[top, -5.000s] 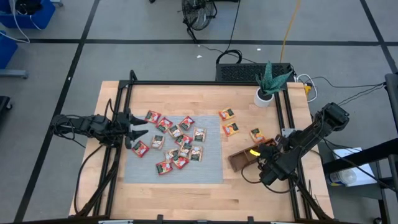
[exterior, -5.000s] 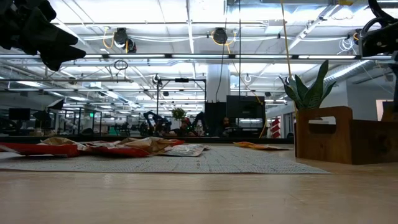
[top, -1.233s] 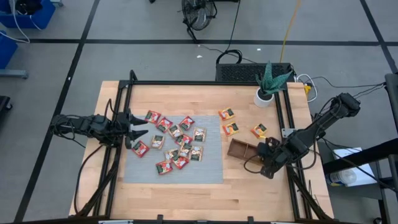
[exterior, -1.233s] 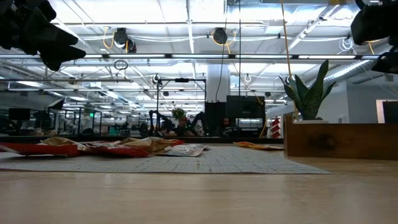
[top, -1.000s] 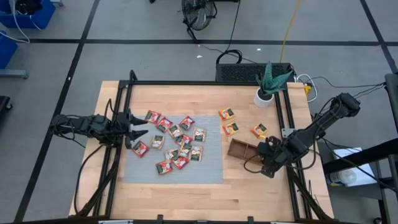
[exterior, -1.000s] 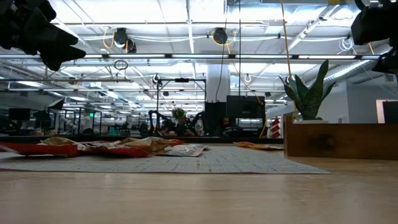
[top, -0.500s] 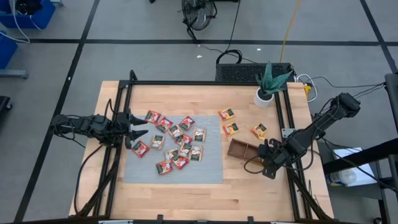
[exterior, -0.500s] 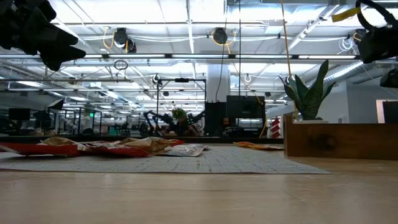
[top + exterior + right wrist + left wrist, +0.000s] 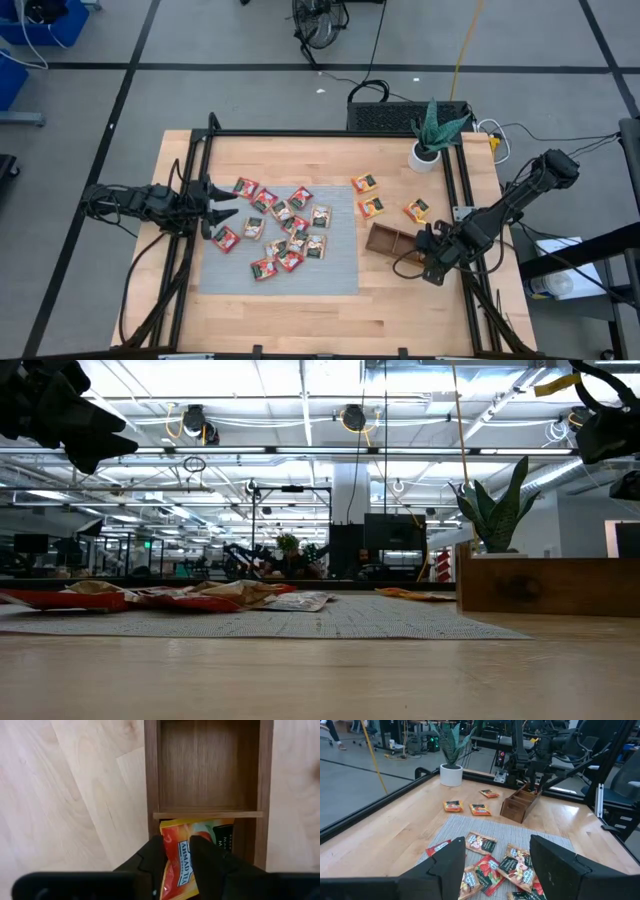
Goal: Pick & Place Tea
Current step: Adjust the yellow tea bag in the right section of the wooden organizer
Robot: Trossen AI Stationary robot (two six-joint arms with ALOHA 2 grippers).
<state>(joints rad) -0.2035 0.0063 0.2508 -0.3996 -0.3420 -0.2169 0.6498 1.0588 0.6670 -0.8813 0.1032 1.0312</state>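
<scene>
Several red, white and green tea sachets (image 9: 285,232) lie in a loose heap on the grey mat (image 9: 340,270). Three yellow-orange ones (image 9: 372,207) lie flat on the bare wood to its right. The brown wooden tray (image 9: 385,240) stands right of the mat. My right gripper (image 9: 432,262) hangs over the tray's right end, part open over another yellow-orange sachet (image 9: 192,845). My left gripper (image 9: 222,205) waits open and level above the mat's left edge, holding nothing. My right gripper has its two fingers apart over the yellow-orange sachet, at the part nearest the wrist (image 9: 179,867). The fingers come from above, pointing steeply down. The sachet lies in the tray's end compartment, up to the divider.
A potted plant (image 9: 430,135) stands at the far right of the table. Black frame rails (image 9: 455,200) run along the left and right sides. Bare wood lies between the mat and the near edge.
My right gripper has sunk a little toward the tray's end compartment.
</scene>
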